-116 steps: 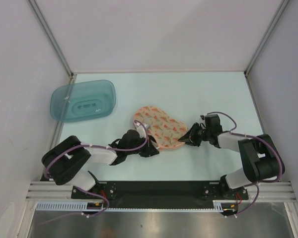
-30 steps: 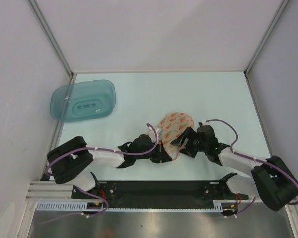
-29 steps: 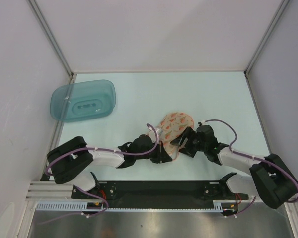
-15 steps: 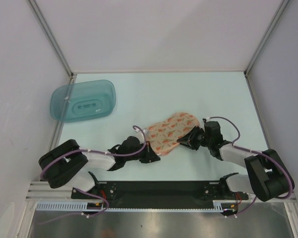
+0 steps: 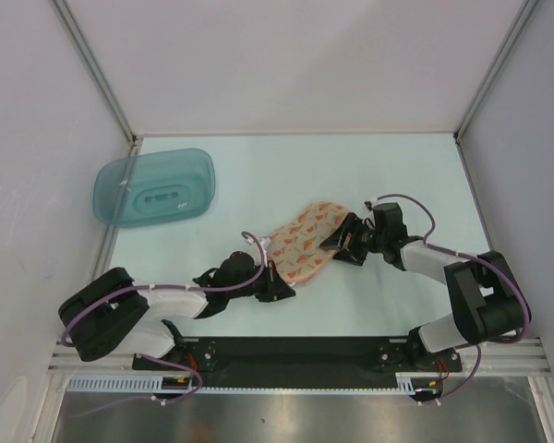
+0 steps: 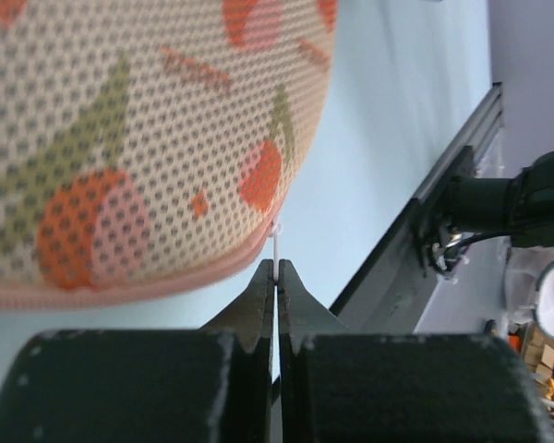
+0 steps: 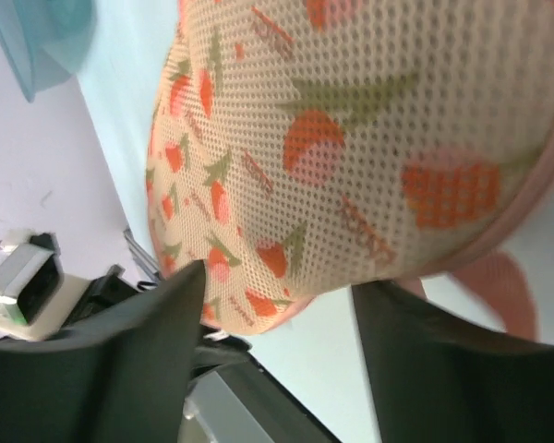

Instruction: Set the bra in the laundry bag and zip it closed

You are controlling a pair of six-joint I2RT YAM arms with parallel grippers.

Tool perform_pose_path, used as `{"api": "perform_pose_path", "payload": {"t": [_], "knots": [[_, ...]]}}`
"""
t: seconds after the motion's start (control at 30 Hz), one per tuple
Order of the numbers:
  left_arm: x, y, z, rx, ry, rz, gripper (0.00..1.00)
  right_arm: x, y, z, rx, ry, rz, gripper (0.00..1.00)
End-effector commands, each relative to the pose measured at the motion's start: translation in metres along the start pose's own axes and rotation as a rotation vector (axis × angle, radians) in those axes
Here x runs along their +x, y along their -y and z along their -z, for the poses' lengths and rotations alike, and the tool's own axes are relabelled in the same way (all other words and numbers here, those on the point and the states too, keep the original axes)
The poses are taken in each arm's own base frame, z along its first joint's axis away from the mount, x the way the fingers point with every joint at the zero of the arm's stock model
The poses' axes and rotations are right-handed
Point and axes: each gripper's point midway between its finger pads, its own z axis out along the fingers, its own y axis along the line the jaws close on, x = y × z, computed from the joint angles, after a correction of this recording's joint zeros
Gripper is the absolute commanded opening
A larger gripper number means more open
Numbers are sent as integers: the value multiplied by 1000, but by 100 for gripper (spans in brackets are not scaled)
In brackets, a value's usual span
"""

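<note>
The peach-pink laundry bag (image 5: 301, 244) lies closed on the pale table between my two grippers. It fills the left wrist view (image 6: 120, 138) and the right wrist view (image 7: 351, 138). My left gripper (image 5: 282, 292) is at the bag's near left end. Its jaws (image 6: 275, 268) are shut on a thin white zip pull cord (image 6: 275, 247) that hangs from the pink zip rim. My right gripper (image 5: 336, 245) is at the bag's right end. Its fingers (image 7: 138, 369) are spread wide, with the bag's rim between them (image 7: 286, 314). The bra is out of view.
A teal plastic tub (image 5: 154, 187) sits at the far left and shows in a corner of the right wrist view (image 7: 46, 37). White walls and metal posts close in the table. A black rail (image 5: 295, 353) runs along the near edge.
The bag has slid left and now lies flatter and longer than a second ago. The left gripper has drawn back to the left. The right gripper has followed the bag's right end.
</note>
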Motion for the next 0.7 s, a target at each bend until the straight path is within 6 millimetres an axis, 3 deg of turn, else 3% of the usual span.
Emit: {"api": "perform_pose_path", "payload": {"t": [0.0, 0.03, 0.1, 0.13, 0.17, 0.23, 0.27, 0.3, 0.43, 0.67], "knots": [[-22, 51, -8, 139, 22, -8, 0, 22, 25, 11, 64, -24, -17, 76], [-24, 55, -9, 150, 18, -8, 0, 23, 19, 20, 46, 0, 13, 78], [-27, 66, -14, 170, 16, -18, 0, 38, 41, 32, 129, 9, -9, 86], [-28, 69, -15, 176, 13, -22, 0, 41, 42, 37, 132, 20, -17, 88], [-29, 76, -17, 189, 11, -30, 0, 43, 29, 47, 95, 54, 5, 91], [-25, 76, -24, 185, -8, -32, 0, 52, 27, 54, 73, 80, -17, 95], [-24, 82, -26, 195, -15, -35, 0, 50, 11, 62, 26, 134, -38, 100], [-21, 80, -30, 190, -26, -33, 0, 55, 13, 63, 17, 140, -52, 100], [-15, 88, -38, 204, -42, -34, 0, 53, -12, 65, -105, 189, -121, 100], [-10, 107, -40, 233, -49, -44, 0, 51, -26, 48, -132, 175, -156, 77]]}}
